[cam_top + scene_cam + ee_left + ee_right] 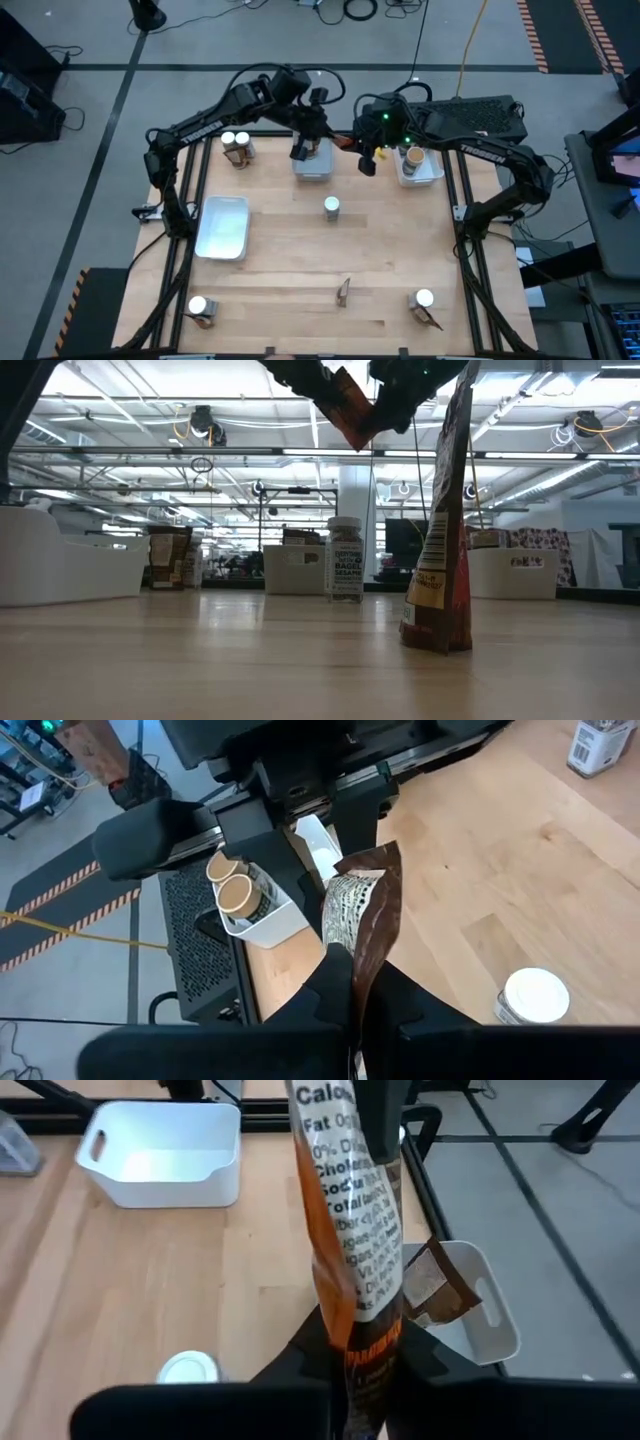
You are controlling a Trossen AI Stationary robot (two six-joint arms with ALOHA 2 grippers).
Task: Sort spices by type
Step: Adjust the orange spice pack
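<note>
A flat dark-brown and orange spice packet (345,408) hangs in the air over the table's far middle, between my two grippers. My left gripper (355,988) is shut on one end, and my right gripper (355,1352) is shut on the other end. In the high view the left gripper (305,140) stands above a small white tray (312,168) and the right gripper (369,157) just right of it. A brown packet (430,1285) lies in that tray. A white-capped jar (331,207) stands on the table at mid-table. My left gripper pinches the packet's near end (358,952) between its two fingers, the packet edge-on to them. The fingers slant down from the table's left. The packet is lifted clear of table and tray. My right gripper pinches the packet's opposite end (352,1318) between its two fingers, just below the printed label. The fingers slant down from the table's right. The packet runs from them to the left gripper's fingers (376,1120), clear of the table.
A tray with tan-topped tubs (413,160) sits at the far right, and two jars with packets (236,146) at the far left. A larger white tray (225,226) lies left of centre. Near the front edge stand a packet (344,291) and two jar-and-packet pairs (200,309), (424,304).
</note>
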